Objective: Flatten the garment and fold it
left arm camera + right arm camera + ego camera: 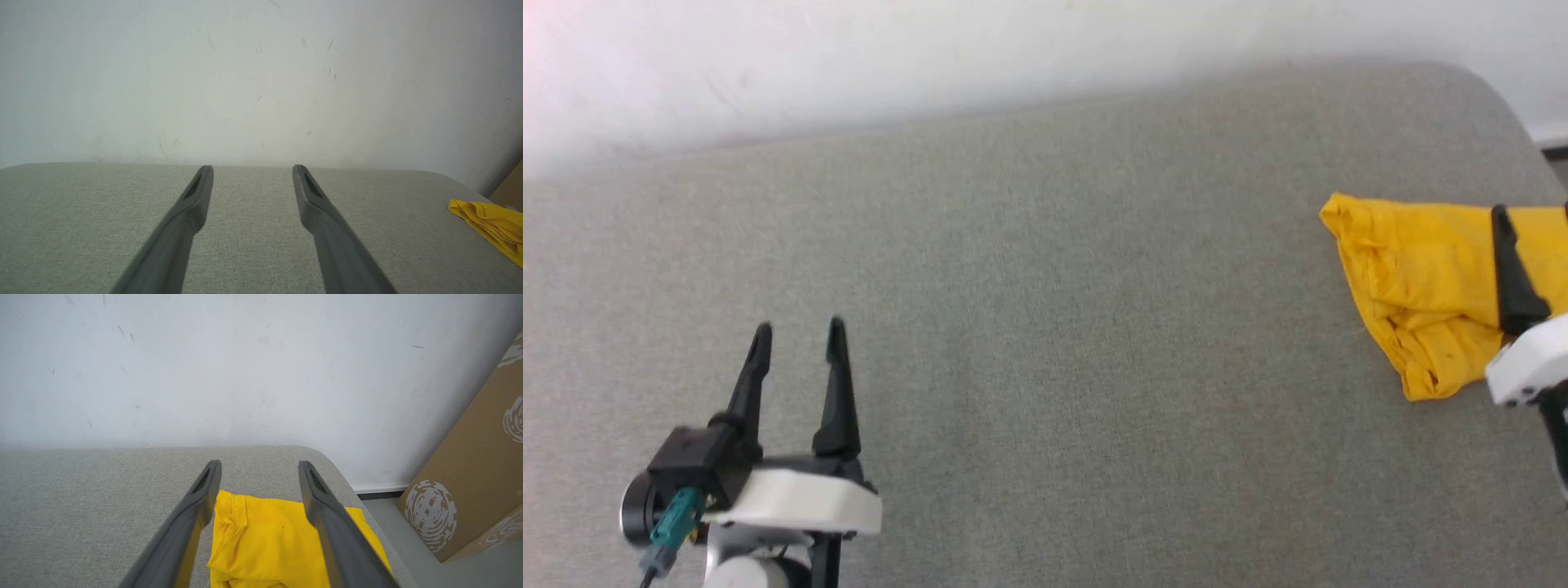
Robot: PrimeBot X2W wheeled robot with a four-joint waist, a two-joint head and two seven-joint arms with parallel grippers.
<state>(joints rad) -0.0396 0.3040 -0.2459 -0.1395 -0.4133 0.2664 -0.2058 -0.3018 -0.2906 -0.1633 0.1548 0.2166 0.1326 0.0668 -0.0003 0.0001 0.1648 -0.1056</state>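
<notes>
A grey fabric-covered surface stretches in front of me, backed by a white wall. My left gripper sits at the lower left of the head view. Its two dark fingers are spread wide with nothing between them, over bare grey fabric. The garment, a crumpled bright yellow heap, lies at the far right of the surface near its rounded corner, well apart from my left gripper. My right gripper is over the heap, fingers wide apart, with yellow cloth showing between them. I cannot tell whether they touch it, but nothing appears gripped. A brown cardboard box stands on the floor beyond that corner.
</notes>
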